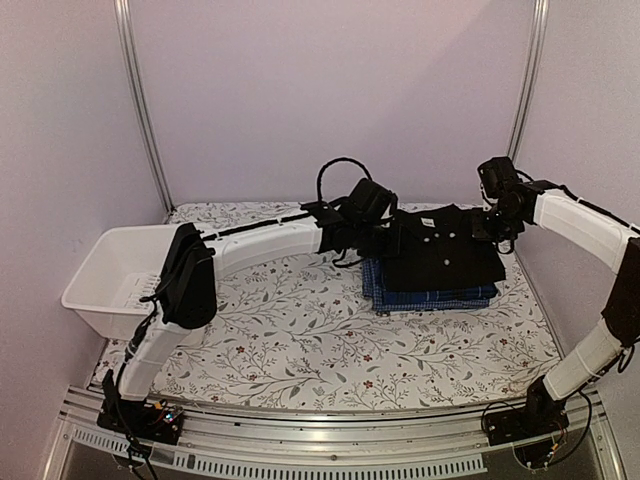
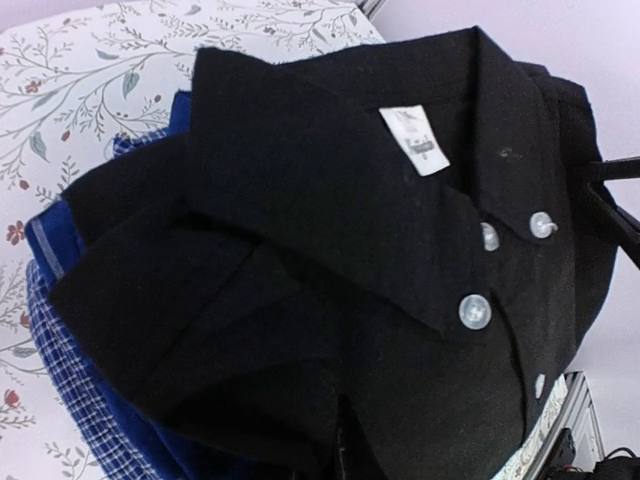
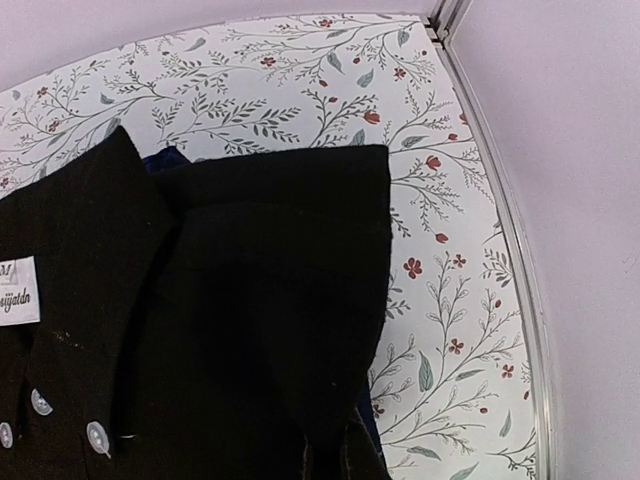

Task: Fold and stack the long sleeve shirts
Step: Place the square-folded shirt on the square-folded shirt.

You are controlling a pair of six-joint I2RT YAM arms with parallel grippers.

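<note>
The black long sleeve shirt (image 1: 445, 250) lies folded, collar and pale buttons up, on top of the folded blue plaid shirt (image 1: 430, 296) at the back right of the table. My left gripper (image 1: 378, 228) is at the black shirt's left edge. In the left wrist view the black shirt (image 2: 330, 230) runs right down into the shut jaws (image 2: 345, 455), and the plaid shirt (image 2: 70, 370) shows beneath it. My right gripper (image 1: 488, 228) is at its right edge. There the black cloth (image 3: 250, 300) gathers into the shut jaws (image 3: 340, 462).
A white plastic basket (image 1: 95, 275) stands at the left edge of the table. A floral cloth (image 1: 300, 340) covers the tabletop. Pale walls and metal frame posts (image 1: 140, 100) close in the back and sides, and the right wall is close to the stack.
</note>
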